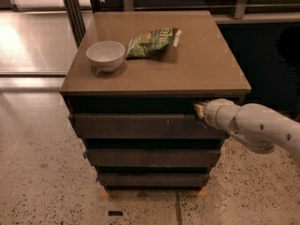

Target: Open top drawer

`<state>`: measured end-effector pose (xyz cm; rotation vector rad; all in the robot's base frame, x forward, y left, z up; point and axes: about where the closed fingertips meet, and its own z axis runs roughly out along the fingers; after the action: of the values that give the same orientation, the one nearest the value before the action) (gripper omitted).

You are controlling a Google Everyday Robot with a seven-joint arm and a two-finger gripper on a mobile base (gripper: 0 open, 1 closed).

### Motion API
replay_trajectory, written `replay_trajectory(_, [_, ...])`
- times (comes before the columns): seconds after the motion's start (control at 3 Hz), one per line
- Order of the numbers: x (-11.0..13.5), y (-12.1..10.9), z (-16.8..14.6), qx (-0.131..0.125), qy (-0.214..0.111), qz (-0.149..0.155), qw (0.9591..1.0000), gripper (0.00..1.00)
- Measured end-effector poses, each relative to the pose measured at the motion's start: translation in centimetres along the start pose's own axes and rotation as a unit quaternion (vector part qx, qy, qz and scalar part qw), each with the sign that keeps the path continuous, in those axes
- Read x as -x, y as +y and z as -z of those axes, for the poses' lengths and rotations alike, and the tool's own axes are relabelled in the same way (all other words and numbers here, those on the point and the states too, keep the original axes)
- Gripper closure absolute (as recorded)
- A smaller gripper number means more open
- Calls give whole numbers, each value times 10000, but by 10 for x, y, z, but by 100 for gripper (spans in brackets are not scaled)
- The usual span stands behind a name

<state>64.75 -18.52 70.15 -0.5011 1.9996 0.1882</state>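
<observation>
The top drawer (pixel 140 125) is the widest of three dark brown fronts under the brown cabinet top (pixel 206 69), with small pale scratches right of centre. It stands slightly further out than the fronts below it. My gripper (pixel 199 109) comes in from the right on a white arm and sits at the drawer's upper right edge, in the dark gap under the top. Its tip touches or hooks over that edge.
A white bowl (pixel 106 55) and a green snack bag (pixel 153 42) lie on the cabinet top. Two narrower drawer fronts (pixel 152 157) sit below. Speckled floor (pixel 42 172) spreads in front. A metal post (pixel 72 8) stands behind left.
</observation>
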Motion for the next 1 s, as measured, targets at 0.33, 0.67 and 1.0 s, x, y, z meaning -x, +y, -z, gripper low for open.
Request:
replay_trajectory(0.33, [-22,27,-8,371,524,-150,9978,100])
replay_trajectory(0.67, [-18,26,-6,371,525,-150,9978,100])
replay_trajectory(1.0, [-32,28,-2,493,752,-264,9956,100])
